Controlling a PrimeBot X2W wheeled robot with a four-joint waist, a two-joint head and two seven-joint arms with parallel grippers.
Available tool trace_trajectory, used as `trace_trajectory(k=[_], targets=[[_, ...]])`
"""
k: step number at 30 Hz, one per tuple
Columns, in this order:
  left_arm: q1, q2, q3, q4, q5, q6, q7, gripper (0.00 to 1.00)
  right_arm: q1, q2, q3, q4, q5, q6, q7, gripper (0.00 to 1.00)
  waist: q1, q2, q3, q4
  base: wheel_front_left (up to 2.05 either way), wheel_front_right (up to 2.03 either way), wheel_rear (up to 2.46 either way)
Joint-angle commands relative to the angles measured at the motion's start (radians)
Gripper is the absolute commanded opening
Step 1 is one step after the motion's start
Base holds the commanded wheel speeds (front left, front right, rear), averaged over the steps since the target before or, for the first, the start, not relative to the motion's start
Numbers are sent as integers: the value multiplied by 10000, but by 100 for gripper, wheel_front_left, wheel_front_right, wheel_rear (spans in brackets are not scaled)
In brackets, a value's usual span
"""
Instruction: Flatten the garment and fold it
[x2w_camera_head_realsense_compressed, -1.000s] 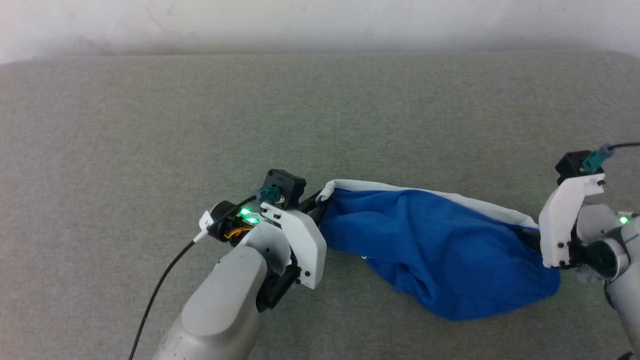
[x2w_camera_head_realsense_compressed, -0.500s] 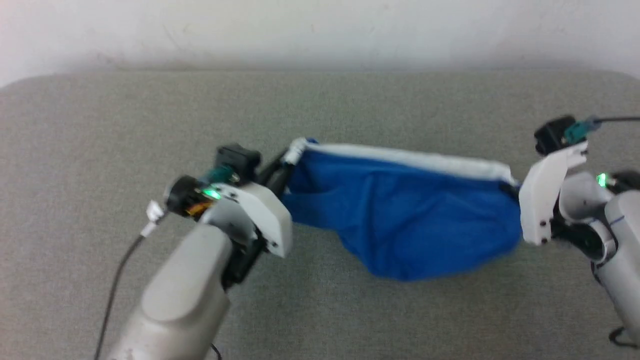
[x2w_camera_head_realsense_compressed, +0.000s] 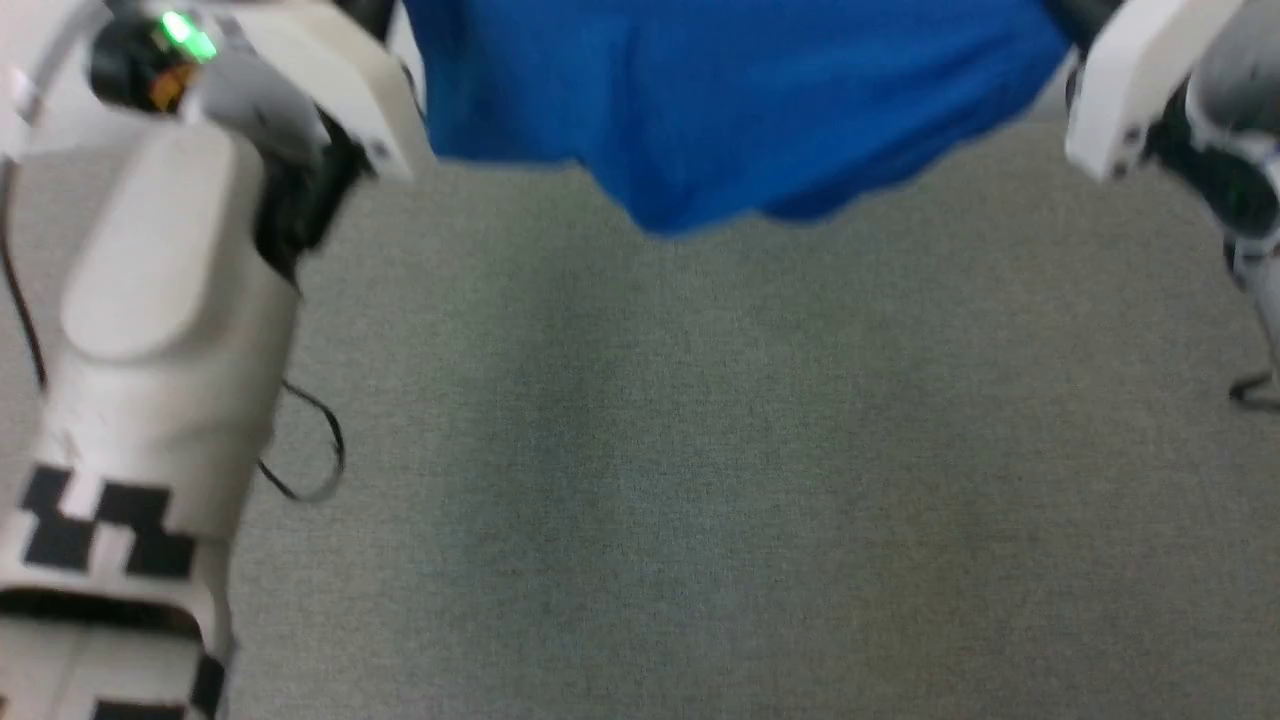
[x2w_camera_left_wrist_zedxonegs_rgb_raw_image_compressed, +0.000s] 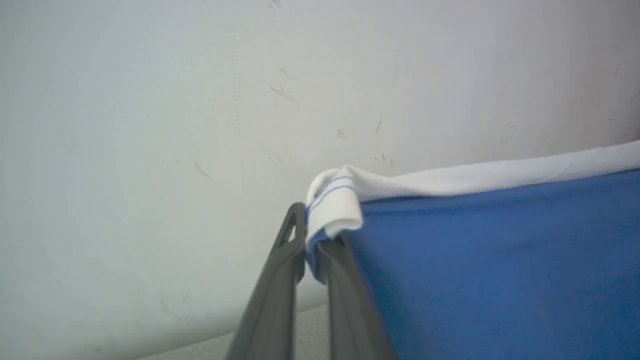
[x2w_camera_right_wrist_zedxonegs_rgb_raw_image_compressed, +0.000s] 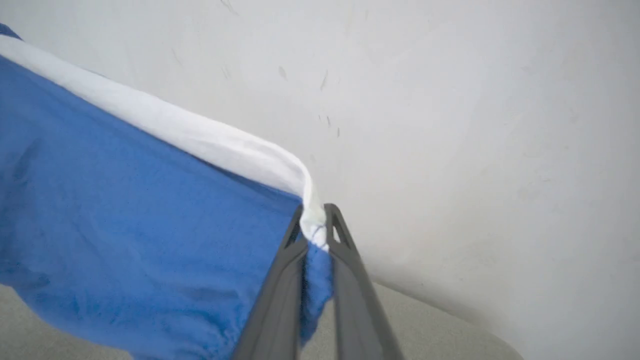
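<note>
Left hand (x2w_camera_left_wrist_zedxonegs_rgb_raw_image_compressed: 312, 240) and right hand (x2w_camera_right_wrist_zedxonegs_rgb_raw_image_compressed: 315, 220) pinch the garment (x2w_camera_head_realsense_compressed: 720, 90).
Each squeezes a top corner, above the grey desk (x2w_camera_head_realsense_compressed: 700, 450).

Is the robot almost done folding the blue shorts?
Not nearly. Done: the left gripper and right gripper each have their jaws shut on an end of the white band of the shorts. In hand: the shorts hang spread between them above the grey surface, sagging in the middle. Left: laying them flat, then all the folding; no fold shows yet.
</note>
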Motion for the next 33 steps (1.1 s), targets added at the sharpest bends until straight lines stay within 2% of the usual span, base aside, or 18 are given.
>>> trace_trajectory(k=[1, 4, 8, 15, 20, 26, 33], targets=[[-665, 185, 143, 438, 88, -42, -213, 0, -629, 103, 55, 298, -176, -21, -311, 0, -1, -1, 829, -62, 0, 0, 0], [-1907, 277, 217, 1285, 329, -24, -812, 0, -1843, 377, 62, 952, -399, -21, -1210, 0, -1, -1, 1337, -153, 0, 0, 0], [-3370, 342, 312, 2031, 715, 175, -2121, 0, -3298, 652, 34, 1780, -1031, -21, -3049, 0, -1, -1, 1973, -249, 0, 0, 0], [-4293, 26, 217, 3504, 815, 107, -3057, 0, -4023, 1165, 760, 3222, -1117, -21, -4627, 0, -1, -1, 2612, -234, 0, 0, 0], [-3872, -345, 187, 4331, 646, -27, -3337, 0, -3637, 1435, 1492, 4039, -602, -21, -5070, 0, -1, -1, 3011, -192, 0, 0, 0], [-2527, -877, 274, 4971, 317, -191, -3469, 0, -2604, 1621, 2298, 4675, 292, -21, -5616, 0, -1, -1, 3092, -106, 0, 0, 0], [103, -1282, 841, 3607, 217, -229, -3482, 0, -755, 1272, 3172, 4029, 1233, -21, -6399, 0, -1, -1, 2544, 54, 0, 0, 0]])
